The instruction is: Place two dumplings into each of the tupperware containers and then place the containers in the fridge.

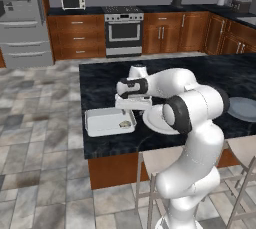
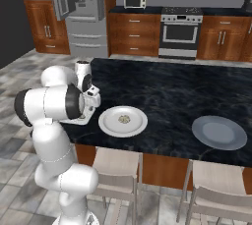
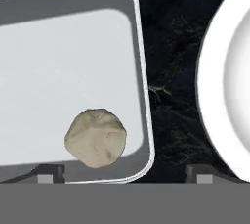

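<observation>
Dumpling [image 3: 96, 138] sits lower middle of hand view, inside tupperware container [image 3: 68, 71] near its right rim; pincer [image 3: 122, 173] released, empty above. Right base view shows second dumpling [image 2: 124, 119] on white plate [image 2: 110, 126], desk [image 2: 187, 91] bare beyond.

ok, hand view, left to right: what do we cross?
tupperware container with one dumpling inside near its right wall → strip of dark counter → rim of the white plate.
</observation>
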